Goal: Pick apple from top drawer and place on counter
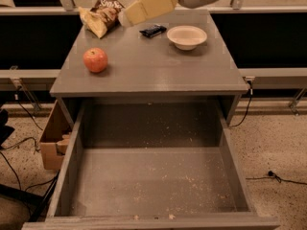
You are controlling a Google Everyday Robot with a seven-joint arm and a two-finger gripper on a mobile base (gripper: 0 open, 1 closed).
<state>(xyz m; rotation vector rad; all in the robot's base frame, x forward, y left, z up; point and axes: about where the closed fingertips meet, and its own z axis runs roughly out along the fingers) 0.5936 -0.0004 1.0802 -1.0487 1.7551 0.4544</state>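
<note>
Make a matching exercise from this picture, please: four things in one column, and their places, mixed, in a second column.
1. apple
2. bowl
3. gripper
4. box

A. on the floor, left of the drawer
B. in the air, over the back of the counter
C. on the counter, right side
D. on the counter, left side

Pairs: 1-D, 2-C, 3-B, 4-A

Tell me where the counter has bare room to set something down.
Bare: front half of the counter, right of the apple, before the bowl; also the top drawer. Crowded: the back, with chip bag, dark packet, bowl, gripper above.
</note>
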